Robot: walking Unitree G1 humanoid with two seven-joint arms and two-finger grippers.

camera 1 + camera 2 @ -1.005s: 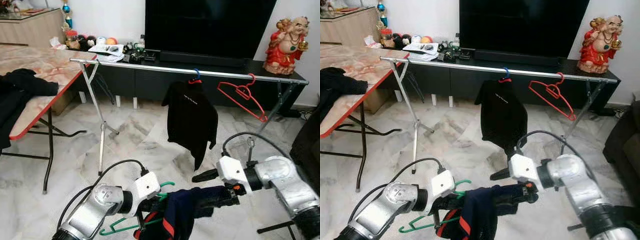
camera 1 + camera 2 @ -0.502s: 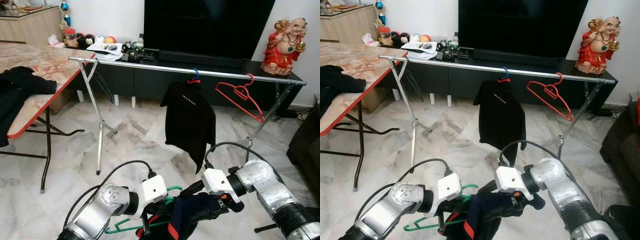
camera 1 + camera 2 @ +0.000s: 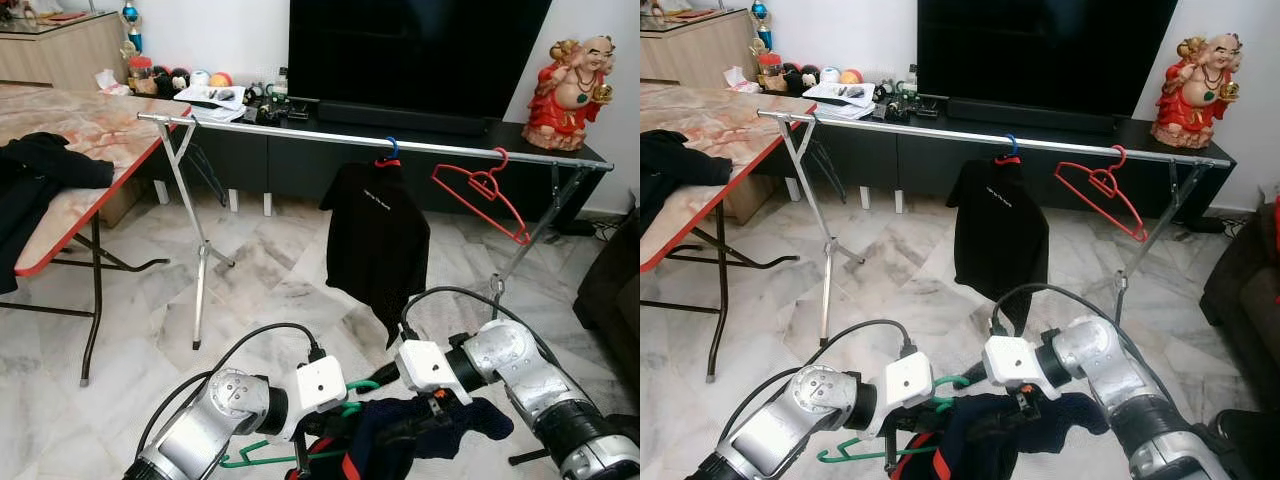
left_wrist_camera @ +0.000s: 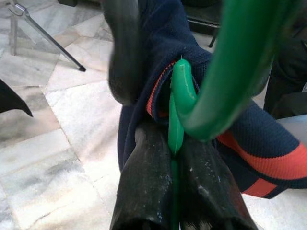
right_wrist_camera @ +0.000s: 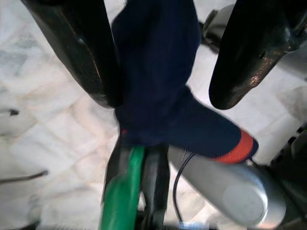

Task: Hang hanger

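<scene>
Green hanger point(image 4: 178, 110) sits pinched in the left fingers point(image 4: 144, 182), while right fingers point(image 5: 81, 52) straddle the navy garment point(image 5: 158, 76), open.

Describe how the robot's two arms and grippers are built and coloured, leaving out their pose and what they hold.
Both arms are silver-grey metal with rounded joint housings. Each ends in a white boxy wrist block, and a black cable loops from it back along the arm. The left gripper and right gripper each have two long black fingers with a scuffed, slightly glossy surface. A small orange-red mark sits under the right wrist block.
</scene>
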